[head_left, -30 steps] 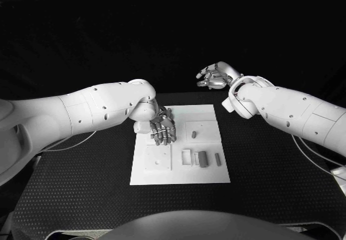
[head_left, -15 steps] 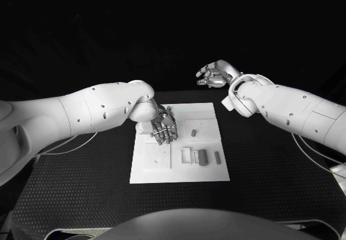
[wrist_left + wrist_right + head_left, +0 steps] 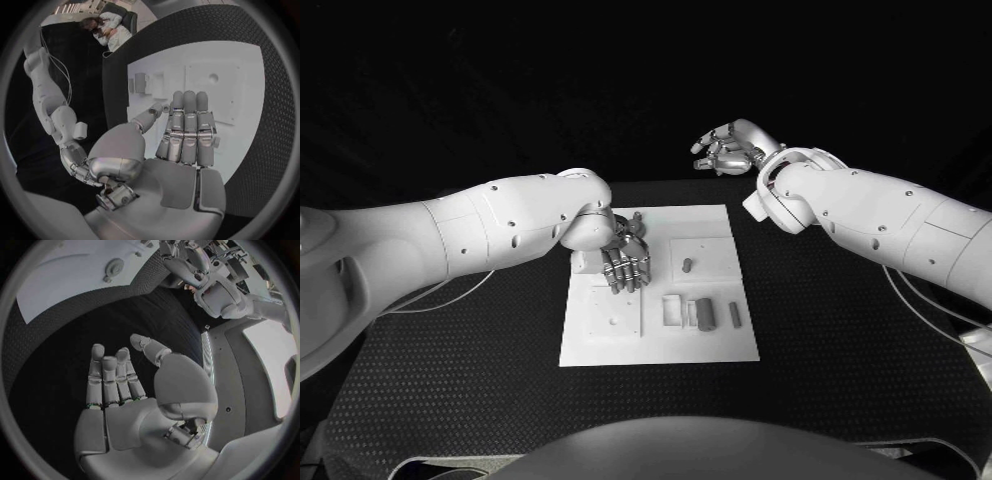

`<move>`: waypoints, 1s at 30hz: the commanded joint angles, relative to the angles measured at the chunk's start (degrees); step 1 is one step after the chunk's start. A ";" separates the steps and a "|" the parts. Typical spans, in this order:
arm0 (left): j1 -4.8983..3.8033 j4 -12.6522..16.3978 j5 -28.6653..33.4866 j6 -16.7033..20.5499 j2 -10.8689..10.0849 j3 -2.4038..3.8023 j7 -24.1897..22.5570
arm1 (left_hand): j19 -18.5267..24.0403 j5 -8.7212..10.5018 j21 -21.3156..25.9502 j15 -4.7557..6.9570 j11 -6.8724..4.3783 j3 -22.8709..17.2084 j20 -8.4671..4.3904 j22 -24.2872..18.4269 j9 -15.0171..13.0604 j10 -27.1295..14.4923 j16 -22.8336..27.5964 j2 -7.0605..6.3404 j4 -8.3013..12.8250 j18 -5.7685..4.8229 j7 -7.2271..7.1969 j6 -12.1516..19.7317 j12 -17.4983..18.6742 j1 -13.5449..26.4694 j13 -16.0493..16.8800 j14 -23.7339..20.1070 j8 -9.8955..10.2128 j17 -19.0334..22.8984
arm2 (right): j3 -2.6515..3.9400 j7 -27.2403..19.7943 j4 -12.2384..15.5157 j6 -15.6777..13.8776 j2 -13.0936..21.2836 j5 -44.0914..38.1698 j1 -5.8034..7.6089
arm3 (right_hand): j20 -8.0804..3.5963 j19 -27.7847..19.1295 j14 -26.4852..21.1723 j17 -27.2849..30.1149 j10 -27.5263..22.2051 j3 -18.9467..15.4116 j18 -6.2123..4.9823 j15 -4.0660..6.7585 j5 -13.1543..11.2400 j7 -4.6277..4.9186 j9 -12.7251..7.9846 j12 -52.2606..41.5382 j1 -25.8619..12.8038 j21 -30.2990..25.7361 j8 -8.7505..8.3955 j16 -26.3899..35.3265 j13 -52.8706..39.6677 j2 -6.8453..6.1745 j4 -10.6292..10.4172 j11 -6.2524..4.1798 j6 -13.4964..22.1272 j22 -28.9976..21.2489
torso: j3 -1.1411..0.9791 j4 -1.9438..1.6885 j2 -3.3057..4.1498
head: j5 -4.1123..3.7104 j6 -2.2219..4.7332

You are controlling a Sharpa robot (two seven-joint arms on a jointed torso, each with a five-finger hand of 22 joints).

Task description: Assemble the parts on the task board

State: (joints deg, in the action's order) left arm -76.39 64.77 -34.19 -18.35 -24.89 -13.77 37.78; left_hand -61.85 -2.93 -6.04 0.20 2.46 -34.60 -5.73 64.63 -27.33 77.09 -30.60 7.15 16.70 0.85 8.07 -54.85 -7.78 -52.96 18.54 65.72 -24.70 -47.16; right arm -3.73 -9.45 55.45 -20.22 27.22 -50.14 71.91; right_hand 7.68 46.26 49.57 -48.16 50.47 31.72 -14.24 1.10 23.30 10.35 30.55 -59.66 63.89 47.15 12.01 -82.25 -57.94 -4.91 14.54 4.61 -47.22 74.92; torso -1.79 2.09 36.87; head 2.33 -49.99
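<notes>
Since a second ago the left arm has shifted only slightly, while the left hand [image 3: 623, 257] stays over the same upper-left patch of the task board [image 3: 589, 350]; the right hand keeps its place beyond the board's far right corner.

Nearest the robot on the black tabletop [image 3: 444, 400], the white task board shows a raised square block [image 3: 615, 318] at its near left. Just right of it lie three small grey parts side by side (upright bars, close but apart): a pale one [image 3: 674, 312], a darker wider one [image 3: 705, 314] and a thin one [image 3: 736, 317]. Farther on, a single short part [image 3: 687, 265] sits on a raised flat plate.

The left hand hovers palm down over the board, fingers [image 3: 186, 125] curled and pressed together, holding a small grey part.

Farthest off, the right hand [image 3: 727, 152] hangs raised behind the board, fingers [image 3: 109, 380] loosely extended side by side, thumb apart, empty.
</notes>
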 commanded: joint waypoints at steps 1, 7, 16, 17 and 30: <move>0.12 -0.34 -2.71 -3.79 0.42 0.02 0.27 | -0.31 -0.19 -0.22 0.07 -0.17 -0.43 -0.17 0.06 -0.08 0.41 0.37 0.47 -0.01 -0.46 -1.97 -2.37 -0.06 0.12 0.10 0.50 0.19 -0.08 | 0.02 -0.64 -0.19 0.71 -0.08 0.00 -0.01 | 0.09 -0.43 -0.29 0.06 -0.42 -0.03 -0.52 0.11 0.14 0.40 -0.09 -0.28 0.47 -0.27 0.30 -0.26 0.08 -0.03 0.20 -0.11 -0.03 0.93 | -0.05 0.01 0.02 | 0.00 -0.01; 0.71 -1.14 -2.49 -3.75 0.58 0.02 0.61 | -0.36 -2.57 -0.24 0.09 -0.23 -1.40 -0.21 0.51 -0.39 0.56 0.66 -0.04 -0.01 -0.51 -2.04 -2.67 0.01 0.57 0.36 0.73 0.39 -0.40 | 0.02 -0.69 -0.16 0.70 -0.15 0.00 -0.03 | 0.12 -0.44 -0.31 0.08 -0.44 -0.03 -0.53 0.10 0.14 0.40 -0.11 -0.30 0.49 -0.28 0.32 -0.27 0.11 -0.03 0.22 -0.10 -0.04 0.93 | -0.05 0.03 0.06 | -0.14 -0.01; 1.48 -1.71 -2.47 -6.08 0.79 0.02 0.88 | -0.47 -2.85 -0.29 0.15 -0.31 -1.58 -0.26 0.72 -0.57 0.75 0.71 -0.10 0.01 -0.49 -2.12 -2.88 -0.03 0.96 0.51 0.92 0.42 -0.59 | 0.02 -0.70 -0.16 0.76 -0.21 0.00 -0.05 | 0.16 -0.46 -0.34 0.12 -0.46 -0.02 -0.54 0.10 0.14 0.41 -0.15 -0.33 0.53 -0.28 0.35 -0.30 0.16 0.01 0.25 -0.10 -0.05 0.94 | -0.02 0.01 0.07 | -0.16 -0.01; 1.53 -1.72 -2.52 -6.51 0.78 0.02 0.99 | -0.48 -2.89 -0.29 0.15 -0.32 -1.61 -0.27 0.75 -0.59 0.76 0.72 -0.11 0.01 -0.48 -2.13 -2.90 -0.03 0.99 0.52 0.93 0.42 -0.61 | 0.02 -0.70 -0.15 0.75 -0.20 0.00 -0.05 | 0.16 -0.46 -0.34 0.13 -0.47 -0.02 -0.55 0.09 0.14 0.41 -0.16 -0.33 0.53 -0.29 0.35 -0.30 0.17 0.01 0.26 -0.10 -0.05 0.94 | -0.03 0.02 0.07 | -0.19 -0.01; 2.37 -2.85 -7.46 -6.49 1.08 0.02 0.63 | -0.55 -3.39 -0.33 0.20 -0.38 -1.84 -0.32 1.01 -0.77 0.89 0.81 -0.16 0.02 -0.47 -2.19 -3.06 -0.03 1.29 0.68 1.06 0.50 -0.82 | 0.02 -0.78 -0.05 0.82 -0.32 0.00 -0.12 | 0.21 -0.48 -0.38 0.18 -0.50 -0.02 -0.57 0.09 0.14 0.41 -0.21 -0.38 0.56 -0.29 0.37 -0.33 0.23 0.04 0.29 -0.10 -0.05 0.95 | -0.01 0.03 0.11 | -0.17 -0.01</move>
State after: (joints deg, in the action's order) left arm -74.07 61.96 -39.08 -23.86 -24.05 -13.77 38.66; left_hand -62.06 -5.99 -6.03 0.51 2.04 -36.16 -5.93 65.55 -28.02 77.52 -30.15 6.44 16.70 0.85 7.96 -55.36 -7.78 -51.76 19.18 66.43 -23.90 -47.91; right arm -3.73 -9.54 55.32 -20.09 26.97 -50.14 71.85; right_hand 7.89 46.05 49.35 -48.05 50.47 31.72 -14.24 1.11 23.30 10.40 30.39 -59.66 63.89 47.15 12.02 -82.25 -57.77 -4.91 14.54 4.61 -47.19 74.90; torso -1.82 2.09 36.96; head 2.13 -50.00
